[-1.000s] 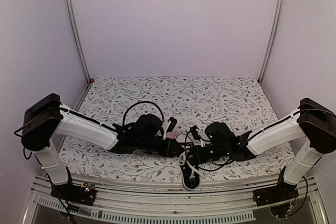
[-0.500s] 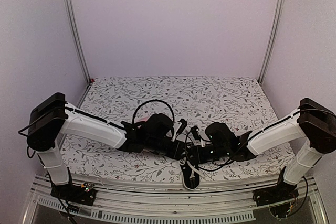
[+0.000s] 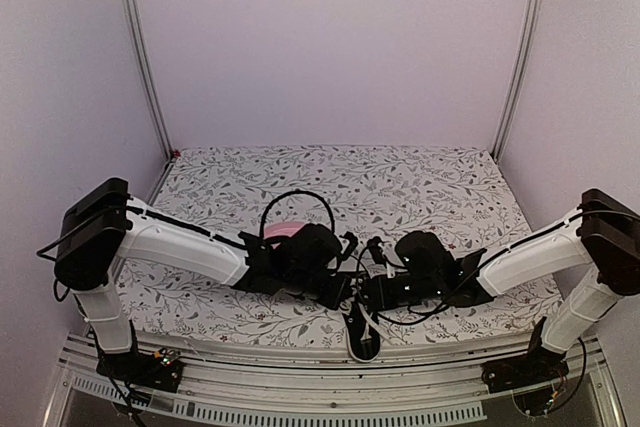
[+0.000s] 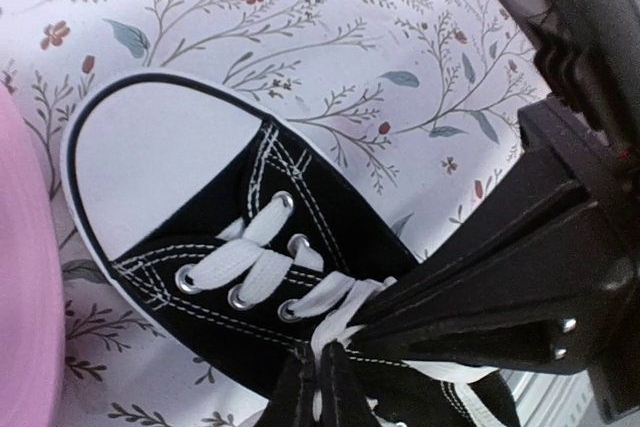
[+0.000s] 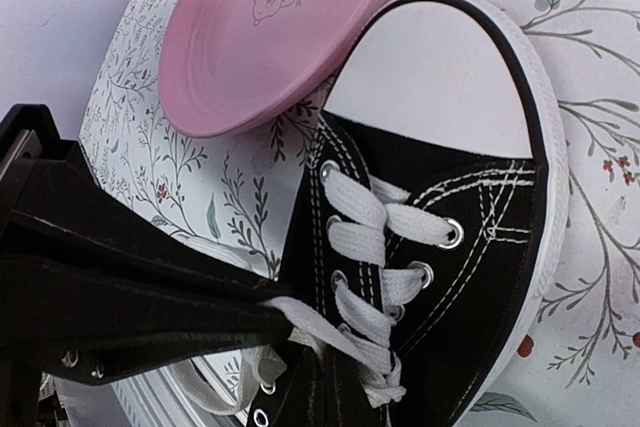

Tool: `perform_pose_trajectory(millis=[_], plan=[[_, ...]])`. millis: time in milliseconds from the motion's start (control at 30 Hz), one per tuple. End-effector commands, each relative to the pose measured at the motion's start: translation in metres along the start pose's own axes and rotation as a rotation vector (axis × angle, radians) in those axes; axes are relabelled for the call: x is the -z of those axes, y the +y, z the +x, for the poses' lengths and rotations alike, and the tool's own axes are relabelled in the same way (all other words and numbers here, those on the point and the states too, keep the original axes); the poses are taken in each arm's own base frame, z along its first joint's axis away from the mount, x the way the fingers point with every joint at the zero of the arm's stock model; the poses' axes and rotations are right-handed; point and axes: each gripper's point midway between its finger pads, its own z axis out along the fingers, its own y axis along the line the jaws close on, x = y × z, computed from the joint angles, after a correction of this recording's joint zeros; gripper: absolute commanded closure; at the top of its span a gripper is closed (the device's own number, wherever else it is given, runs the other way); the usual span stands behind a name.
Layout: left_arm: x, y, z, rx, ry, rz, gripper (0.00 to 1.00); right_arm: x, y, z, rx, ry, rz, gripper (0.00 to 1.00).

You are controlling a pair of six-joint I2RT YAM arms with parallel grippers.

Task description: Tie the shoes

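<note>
Lilac walls point(image 3: 330, 47) and aluminium frame posts point(image 3: 140, 57) surround the table, which is covered by a floral tablecloth point(image 3: 400, 187). The shoe point(image 4: 230, 209), a black canvas low-top, sits upright on its sole at the middle of the near edge, between the two arm bases. Its heel opening is at the front edge and its white toe cap point(image 5: 430, 77) points away from the bases. A pink plate point(image 5: 270, 27) lies on the cloth just beside the toe cap on the left; whether they touch cannot be told. In the top view the plate is mostly hidden behind the left arm point(image 3: 180, 242). The right arm point(image 3: 530, 257) reaches in from the other side, and both wrists meet low over the shoe's upper part. The white laces point(image 4: 262, 272) are threaded through the front eyelets, and loose strands are bunched near the tongue. The left gripper point(image 4: 320, 392) is clamped, with a sliver of lace pinched between its fingers right above the lacing. The right gripper point(image 4: 380, 299) is also closed. Its tip is just beside the left one, and a lace strand runs into it. More slack lace hangs below each gripper. The two tips are nearly touching.
</note>
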Motion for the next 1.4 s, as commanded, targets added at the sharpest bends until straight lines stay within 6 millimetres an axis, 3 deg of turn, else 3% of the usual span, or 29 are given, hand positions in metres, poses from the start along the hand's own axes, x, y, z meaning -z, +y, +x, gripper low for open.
perform_pose_trajectory(millis=[0, 167, 400, 567, 700, 800, 967, 1367], plan=[[-0.002, 0.011, 0.000, -0.024, -0.021, -0.096, 0.99, 0.010, -0.013, -0.002, -0.011, -0.021, 0.058, 0.98], [0.001, 0.017, -0.007, -0.036, -0.064, -0.145, 1.00, 0.012, -0.012, -0.004, -0.004, -0.028, 0.060, 0.98], [-0.006, 0.013, -0.003, -0.061, -0.054, -0.131, 0.99, -0.004, -0.017, 0.003, -0.004, 0.008, 0.062, 0.98], [0.005, 0.002, -0.005, -0.026, -0.070, -0.049, 0.81, -0.008, -0.019, 0.006, -0.011, 0.015, 0.065, 0.98], [0.024, -0.005, -0.017, 0.019, -0.109, 0.016, 0.68, -0.007, -0.021, 0.007, -0.011, 0.014, 0.070, 0.98], [0.033, 0.002, -0.022, 0.074, -0.125, 0.038, 0.62, -0.006, -0.022, 0.007, -0.013, 0.014, 0.071, 0.98], [0.029, 0.022, -0.020, 0.142, -0.108, 0.044, 0.63, -0.006, -0.022, 0.008, -0.011, 0.013, 0.071, 0.98], [0.001, 0.019, -0.005, 0.147, 0.010, 0.089, 0.76, -0.004, -0.022, 0.007, -0.012, 0.004, 0.072, 0.98]])
